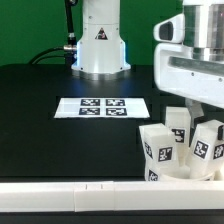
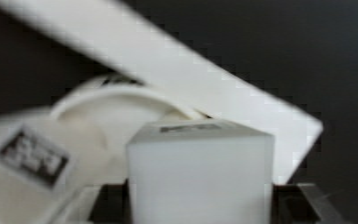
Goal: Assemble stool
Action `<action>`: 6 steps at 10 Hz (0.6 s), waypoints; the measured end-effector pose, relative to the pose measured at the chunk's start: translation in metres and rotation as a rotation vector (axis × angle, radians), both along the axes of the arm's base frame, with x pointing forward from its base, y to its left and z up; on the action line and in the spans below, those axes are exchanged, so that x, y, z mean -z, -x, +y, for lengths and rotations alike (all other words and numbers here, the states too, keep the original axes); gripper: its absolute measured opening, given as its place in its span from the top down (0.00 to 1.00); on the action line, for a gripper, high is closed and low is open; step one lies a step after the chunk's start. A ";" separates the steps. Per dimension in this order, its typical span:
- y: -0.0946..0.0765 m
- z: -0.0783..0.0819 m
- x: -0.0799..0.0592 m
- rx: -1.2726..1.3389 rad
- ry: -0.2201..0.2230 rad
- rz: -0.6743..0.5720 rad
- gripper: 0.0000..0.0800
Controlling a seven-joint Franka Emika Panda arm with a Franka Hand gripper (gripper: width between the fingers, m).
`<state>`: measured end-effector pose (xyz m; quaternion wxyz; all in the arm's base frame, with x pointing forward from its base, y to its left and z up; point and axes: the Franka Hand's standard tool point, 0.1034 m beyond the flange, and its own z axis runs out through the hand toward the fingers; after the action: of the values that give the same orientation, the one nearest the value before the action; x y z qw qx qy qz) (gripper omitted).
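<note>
Stool parts sit at the exterior view's lower right, on the black bench. Several white blocky plastic legs with black-and-white square tags stand clustered there: one leg upright at the front, more legs behind it toward the exterior view's right. They appear to stand on or just beside the white round flat plastic seat disc, only its edge showing below them; can't tell if they are seated in it.

Wrist view: the disc shows as a pale rounded shape, with a tagged leg lying or leaning beside it, blurred. A plain white block face, one of the legs, fills the middle, right between the dark claw fingers.

Claw: comes down from the white arm wrist into the leg cluster. Fingers stand on either side of that white leg and look clamped against it, so grasping the leg. Fingertips themselves mostly hidden in the exterior view.

Around it: the long white L-shaped rail runs along the bench's front edge, just in front of the stool parts; in the wrist view it crosses diagonally behind the disc. The marker board, flat white with four tags, lies mid-bench, near the legs but apart. Robot base, white, stands behind it. Green backdrop behind.
</note>
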<state>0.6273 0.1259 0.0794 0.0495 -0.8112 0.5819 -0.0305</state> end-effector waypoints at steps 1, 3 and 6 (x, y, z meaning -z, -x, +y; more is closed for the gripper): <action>0.000 0.001 0.000 0.046 -0.010 0.004 0.58; 0.000 0.001 0.000 0.146 -0.030 0.009 0.58; -0.002 0.006 -0.002 0.714 -0.114 -0.001 0.58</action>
<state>0.6297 0.1320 0.0810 0.0813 -0.5529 0.8292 -0.0139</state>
